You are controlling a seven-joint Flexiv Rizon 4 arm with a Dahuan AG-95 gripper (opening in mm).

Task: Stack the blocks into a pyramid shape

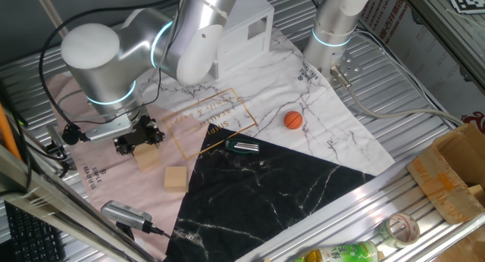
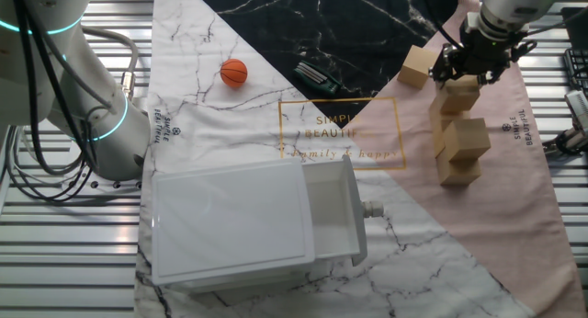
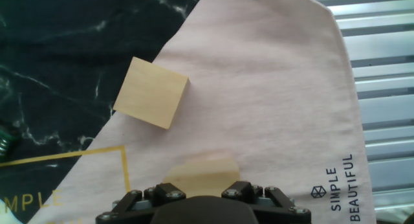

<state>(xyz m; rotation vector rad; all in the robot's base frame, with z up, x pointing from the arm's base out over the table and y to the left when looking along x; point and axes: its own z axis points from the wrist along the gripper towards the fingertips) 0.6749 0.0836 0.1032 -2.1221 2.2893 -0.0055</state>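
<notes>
The gripper [image 2: 480, 62] at the upper right of the other fixed view sits right over a wooden block [image 2: 458, 98]; whether its jaws grip it, I can't tell. Just below are more blocks [image 2: 461, 151]. A loose cube [image 2: 416, 66] lies left, on the cloth [image 2: 514, 180].

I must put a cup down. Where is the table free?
Free: the black marble cloth beyond the small green-black tool, and white marble cloth right of the orange ball. Crowded: the pink cloth, with tan wooden blocks and gripper.
</notes>
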